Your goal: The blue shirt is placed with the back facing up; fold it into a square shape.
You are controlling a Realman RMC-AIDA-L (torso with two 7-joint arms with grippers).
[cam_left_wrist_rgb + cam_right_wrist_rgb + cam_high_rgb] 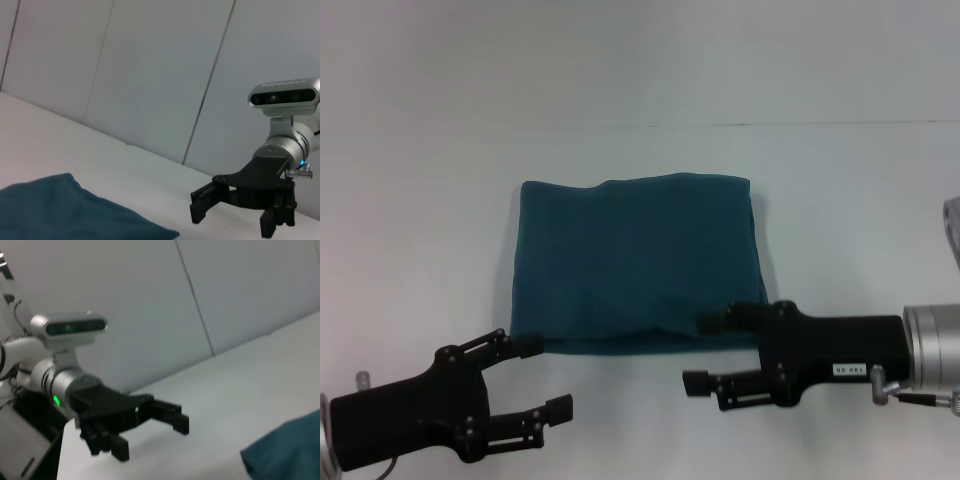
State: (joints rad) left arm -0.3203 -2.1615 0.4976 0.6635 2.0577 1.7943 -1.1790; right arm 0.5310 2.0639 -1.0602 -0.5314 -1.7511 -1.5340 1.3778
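Observation:
The blue shirt [638, 262] lies folded into a flat, roughly square block in the middle of the white table [440, 200], plain side up. My left gripper [545, 377] hovers open just off its near left corner, holding nothing. Near the right corner, my right gripper [700, 352] is also open and empty, and one finger overlaps the shirt's near edge. The left wrist view shows a corner of the shirt [60, 210] and the right gripper [232, 220] beyond it. The right wrist view shows a shirt edge [290, 450] and the left gripper [150, 437].
A thin seam [770, 124] crosses the table behind the shirt. A grey metal part [952, 230] pokes in at the right edge. Pale wall panels [150, 75] stand behind the table.

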